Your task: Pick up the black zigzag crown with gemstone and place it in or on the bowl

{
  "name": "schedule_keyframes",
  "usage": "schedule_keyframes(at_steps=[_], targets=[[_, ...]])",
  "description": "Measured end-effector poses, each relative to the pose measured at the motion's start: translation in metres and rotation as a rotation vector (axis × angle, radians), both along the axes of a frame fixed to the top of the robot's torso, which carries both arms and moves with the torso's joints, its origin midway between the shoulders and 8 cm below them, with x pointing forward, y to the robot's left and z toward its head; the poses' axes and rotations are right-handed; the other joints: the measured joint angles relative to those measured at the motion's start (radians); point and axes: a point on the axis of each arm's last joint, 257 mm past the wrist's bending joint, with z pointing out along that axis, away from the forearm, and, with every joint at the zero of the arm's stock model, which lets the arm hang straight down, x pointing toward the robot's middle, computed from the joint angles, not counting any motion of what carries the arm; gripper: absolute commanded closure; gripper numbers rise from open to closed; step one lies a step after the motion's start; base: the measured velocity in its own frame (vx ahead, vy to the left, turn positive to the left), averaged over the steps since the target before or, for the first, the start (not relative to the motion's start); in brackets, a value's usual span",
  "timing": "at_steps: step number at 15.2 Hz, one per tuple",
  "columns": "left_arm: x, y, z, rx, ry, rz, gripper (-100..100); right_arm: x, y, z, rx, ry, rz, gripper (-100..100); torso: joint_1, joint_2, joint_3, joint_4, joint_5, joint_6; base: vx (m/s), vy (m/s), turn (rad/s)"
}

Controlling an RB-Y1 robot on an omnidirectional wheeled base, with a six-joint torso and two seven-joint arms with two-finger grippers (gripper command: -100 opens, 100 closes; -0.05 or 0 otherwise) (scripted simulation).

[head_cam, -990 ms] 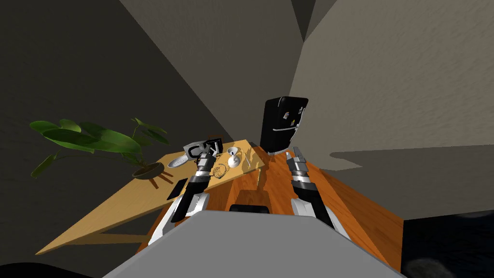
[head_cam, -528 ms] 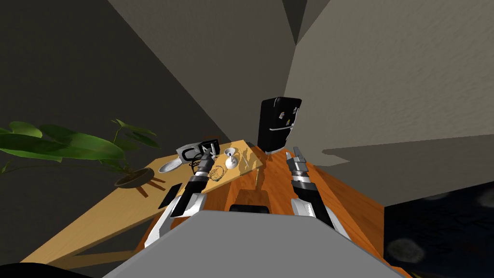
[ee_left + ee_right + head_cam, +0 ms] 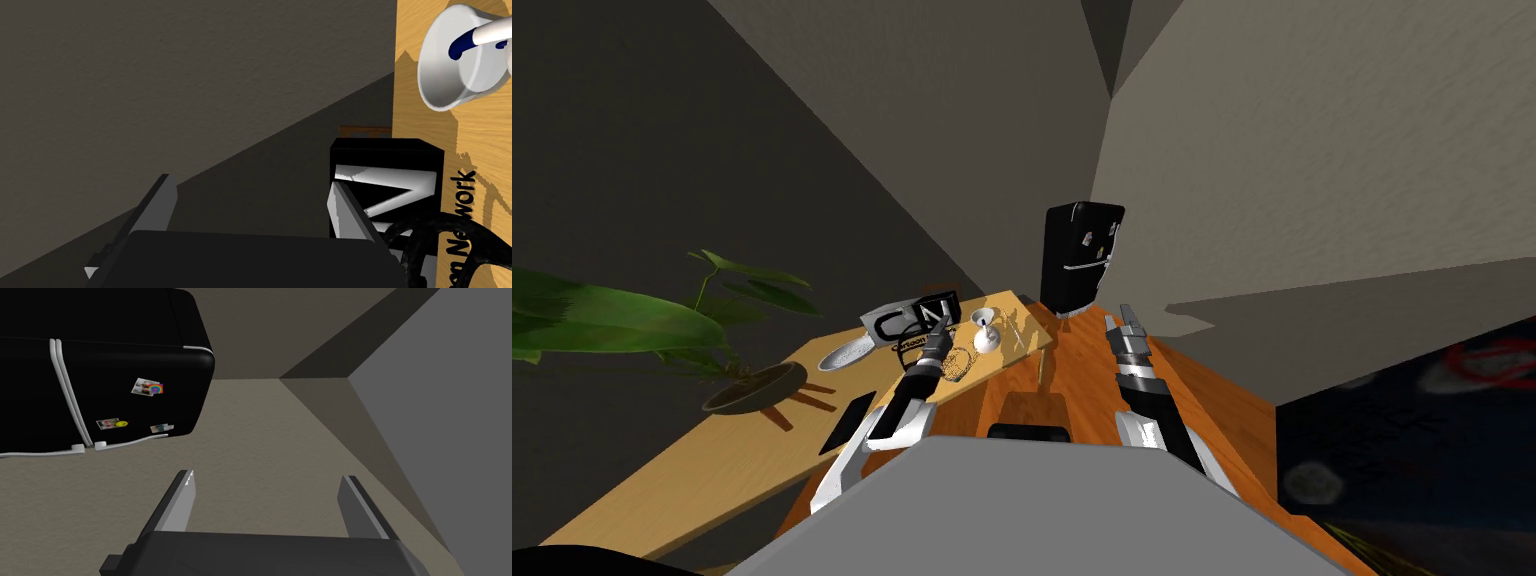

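The black wiry crown [image 3: 959, 363] is seen lying on the wooden counter [image 3: 712, 450], just right of the left claw [image 3: 940, 328] and outside its spread-apart fingers, right by a Cartoon Network block [image 3: 910, 320]. A white cup [image 3: 984, 334] is parked just beyond it. The shallow bowl [image 3: 845, 352] is found further left. The right claw [image 3: 1124, 326] is held apart too, faced toward a black fridge [image 3: 1080, 255].

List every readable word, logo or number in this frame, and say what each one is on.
"CN": large white letters on the black block on the wooden table.
"...on Network": black lettering beside that block; its start is hidden.
Stickers on the black fridge: pictures and a smiley, no readable words.
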Motion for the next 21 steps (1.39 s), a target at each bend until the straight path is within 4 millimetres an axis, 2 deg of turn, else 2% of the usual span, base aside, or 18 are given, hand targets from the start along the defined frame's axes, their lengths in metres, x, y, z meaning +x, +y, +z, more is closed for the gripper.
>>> schedule_keyframes(at_steps=[4,10,11,13,21], targets=[[-0.001,0.019,-0.031,-0.008,0.100,0.047,-100,0.000,0.000,0.000,0.000,0.000,0.000,0,0.000,0.000,0.000,0.000,0.000,0.000,0.014,0.015,-0.121],[-0.005,0.047,-0.066,-0.023,0.228,0.107,-100,0.000,0.000,0.000,0.000,0.000,0.000,0,0.000,0.000,0.000,0.000,0.000,0.000,0.011,0.015,-0.121],[-0.008,0.054,-0.081,-0.030,0.265,0.124,-100,0.000,0.000,0.000,0.000,0.000,0.000,0,0.000,0.000,0.000,0.000,0.000,0.000,0.015,0.023,-0.141],[-0.014,0.065,-0.100,-0.039,0.320,0.152,-100,0.000,0.000,0.000,0.000,0.000,0.000,0,0.000,0.000,0.000,0.000,0.000,0.001,0.013,0.021,-0.190],[-0.042,0.098,-0.160,-0.082,0.522,0.245,-100,0.000,0.000,0.000,0.000,0.000,0.000,0,0.000,0.000,0.000,0.000,0.000,0.001,0.010,0.018,-0.115]])
